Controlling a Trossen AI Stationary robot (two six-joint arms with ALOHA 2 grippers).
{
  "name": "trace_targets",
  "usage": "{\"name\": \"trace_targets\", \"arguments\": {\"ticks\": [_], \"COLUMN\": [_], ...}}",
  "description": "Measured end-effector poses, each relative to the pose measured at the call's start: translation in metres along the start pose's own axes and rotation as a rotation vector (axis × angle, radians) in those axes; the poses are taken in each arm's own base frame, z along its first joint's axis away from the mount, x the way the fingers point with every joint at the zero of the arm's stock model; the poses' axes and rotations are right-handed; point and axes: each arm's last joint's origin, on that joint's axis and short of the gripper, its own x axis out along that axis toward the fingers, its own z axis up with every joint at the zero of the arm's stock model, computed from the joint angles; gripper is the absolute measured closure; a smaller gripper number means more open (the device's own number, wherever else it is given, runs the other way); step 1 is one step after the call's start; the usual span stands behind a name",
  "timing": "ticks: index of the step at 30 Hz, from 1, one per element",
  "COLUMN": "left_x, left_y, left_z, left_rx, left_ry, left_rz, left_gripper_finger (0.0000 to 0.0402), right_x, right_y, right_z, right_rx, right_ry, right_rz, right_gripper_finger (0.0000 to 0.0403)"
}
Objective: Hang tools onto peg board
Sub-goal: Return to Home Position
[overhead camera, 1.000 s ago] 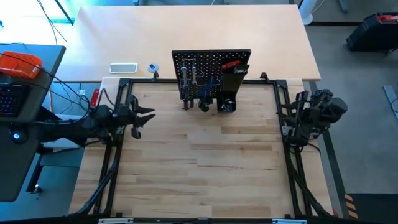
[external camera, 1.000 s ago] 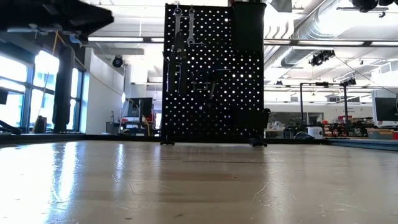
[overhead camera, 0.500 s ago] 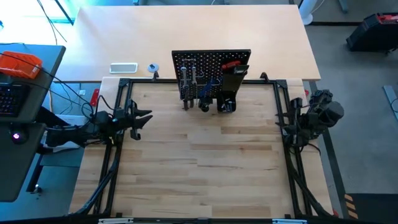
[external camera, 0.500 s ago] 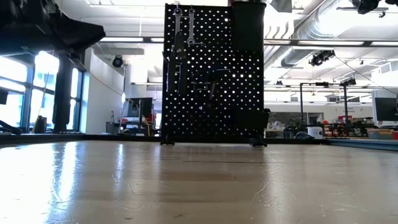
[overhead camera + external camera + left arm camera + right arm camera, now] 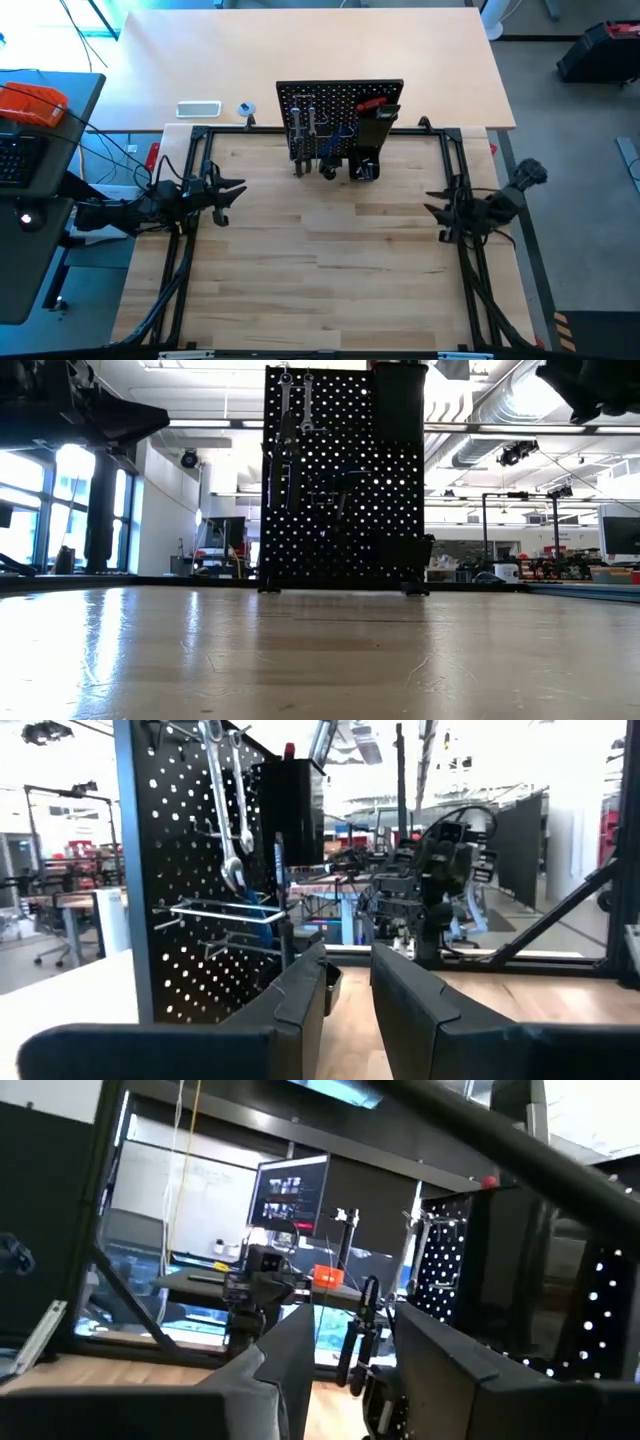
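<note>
The peg board (image 5: 340,97) stands upright at the far edge of the table (image 5: 320,275), well apart from both grippers and about midway between them. On it you see the silver wrenches (image 5: 304,130) with the blue-handled tool (image 5: 346,134) beside them. The red-handled screwdriver (image 5: 371,102) pokes up just above the black holder (image 5: 378,125). No tool lies on the bare wood near either gripper.

What has changed is the right arm (image 5: 495,205). From a folded bundle outside the table's right edge a second ago, it now stretches out. The right gripper (image 5: 430,202) points inward over that edge, facing the left gripper (image 5: 238,189) across the table. Its fingers are apart and hold nothing. The left gripper has come down a little and has barely shifted in the last half second. Its fingers are also apart and empty, with the board ahead of it and off to one side.

Read this as the wrap-up: both arms look to be settling into a mirrored rest pose. With nothing held and nothing loose within reach of either gripper, the hanging appears finished. You only need to let the arms settle clear of the board.
</note>
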Motion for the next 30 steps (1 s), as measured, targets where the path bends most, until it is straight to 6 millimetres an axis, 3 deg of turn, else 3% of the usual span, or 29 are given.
{"name": "trace_targets", "arguments": {"ticks": [13, 23, 27, 30], "left_x": [0.000, -0.001, -0.001, -0.001], "left_y": [-0.002, -0.002, 0.003, 0.005], "left_z": [-0.006, -0.011, -0.016, -0.016], "left_rx": [-0.010, 0.036, 0.035, 0.046], "left_ry": [0.063, 0.112, 0.174, 0.174], "left_rz": [-0.038, -0.044, 0.122, 0.144], "left_gripper_finger": [0.0329, 0.0329, 0.0330, 0.0334], "right_x": [0.016, 0.017, 0.015, 0.013], "right_y": [-0.018, -0.043, -0.051, -0.055], "right_z": [-0.029, -0.054, -0.060, -0.064], "right_rx": [-0.019, 0.116, 0.145, 0.166], "right_ry": [0.122, 0.270, 0.317, 0.361], "right_rz": [-0.096, -0.097, -0.135, -0.182], "right_gripper_finger": [0.0330, 0.0336, 0.0337, 0.0337]}}
